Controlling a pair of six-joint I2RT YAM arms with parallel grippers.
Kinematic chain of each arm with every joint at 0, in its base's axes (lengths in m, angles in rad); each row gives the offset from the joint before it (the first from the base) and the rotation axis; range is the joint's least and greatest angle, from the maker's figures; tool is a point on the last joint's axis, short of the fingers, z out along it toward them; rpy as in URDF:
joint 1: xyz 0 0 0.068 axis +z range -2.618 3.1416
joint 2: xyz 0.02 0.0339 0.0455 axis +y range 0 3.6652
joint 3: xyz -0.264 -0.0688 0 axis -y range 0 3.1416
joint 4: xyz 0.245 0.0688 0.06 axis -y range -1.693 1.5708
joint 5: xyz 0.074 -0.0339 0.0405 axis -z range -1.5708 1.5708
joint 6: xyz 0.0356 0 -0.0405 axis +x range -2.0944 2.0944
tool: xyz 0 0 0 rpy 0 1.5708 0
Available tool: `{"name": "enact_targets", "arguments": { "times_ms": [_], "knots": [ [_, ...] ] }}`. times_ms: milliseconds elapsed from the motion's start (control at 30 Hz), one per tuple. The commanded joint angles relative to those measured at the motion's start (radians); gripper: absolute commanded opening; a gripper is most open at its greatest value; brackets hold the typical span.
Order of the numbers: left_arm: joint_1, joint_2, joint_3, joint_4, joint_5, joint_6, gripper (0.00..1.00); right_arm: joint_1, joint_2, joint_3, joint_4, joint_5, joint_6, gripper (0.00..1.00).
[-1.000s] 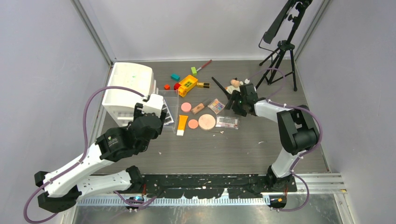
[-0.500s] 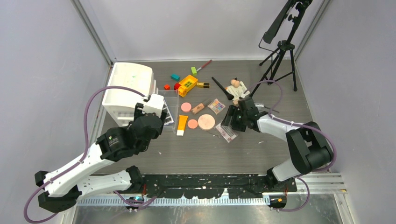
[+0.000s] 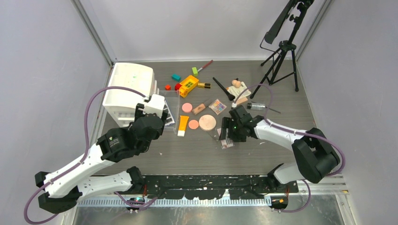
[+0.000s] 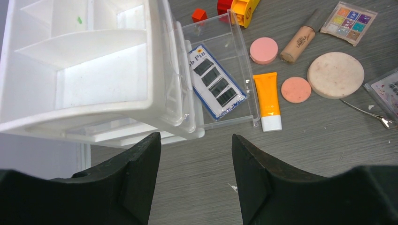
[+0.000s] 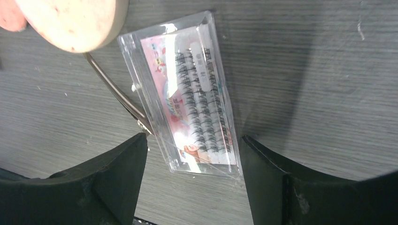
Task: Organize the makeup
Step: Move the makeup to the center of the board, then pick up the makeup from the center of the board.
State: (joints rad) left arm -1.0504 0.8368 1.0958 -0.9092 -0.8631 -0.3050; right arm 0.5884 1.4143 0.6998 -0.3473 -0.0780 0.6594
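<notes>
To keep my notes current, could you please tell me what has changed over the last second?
The right pincer swung toward the near edge; the clear plastic false-eyelash case slid nearer and turned, and now lies between the pincer's open jaws. The left pincer and other makeup stayed put.

Non-task items: yellow-and-red toy brick (image 3: 188,84) at back centre of the tabletop (image 3: 197,152). Small red block (image 3: 167,87) near its left, teal block (image 3: 176,77) behind-left, green block (image 3: 195,71) just behind. Black tripod (image 3: 283,51) back right. White drawer organizer (image 3: 127,86) far left, clear drawer (image 4: 220,70) pulled out.
</notes>
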Motion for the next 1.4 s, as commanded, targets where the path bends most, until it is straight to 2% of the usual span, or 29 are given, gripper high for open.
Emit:
{"name": "enact_targets", "arguments": {
  "times_ms": [0,233,633,700,900,1200,1367],
  "knots": [
    [0.005,-0.005,0.004,0.024,-0.011,0.009,0.59,0.045,0.032,0.043,-0.122,0.074,-0.048,0.76],
    [0.004,0.0,0.005,0.024,-0.014,0.01,0.59,0.094,0.078,0.085,-0.155,0.133,-0.085,0.76],
    [0.005,-0.01,0.001,0.025,-0.022,0.009,0.59,0.221,0.225,0.197,-0.274,0.333,-0.112,0.76],
    [0.004,-0.008,0.002,0.025,-0.022,0.01,0.59,0.232,0.239,0.209,-0.292,0.365,-0.107,0.74],
    [0.005,-0.003,0.004,0.024,-0.025,0.011,0.58,0.236,0.182,0.214,-0.32,0.445,-0.088,0.58],
    [0.007,-0.021,0.001,0.025,-0.03,0.008,0.59,0.235,0.118,0.302,-0.487,0.637,-0.077,0.55],
    [0.005,-0.031,0.0,0.025,-0.03,0.008,0.59,0.235,0.145,0.324,-0.464,0.595,-0.087,0.56]
  ]
}}
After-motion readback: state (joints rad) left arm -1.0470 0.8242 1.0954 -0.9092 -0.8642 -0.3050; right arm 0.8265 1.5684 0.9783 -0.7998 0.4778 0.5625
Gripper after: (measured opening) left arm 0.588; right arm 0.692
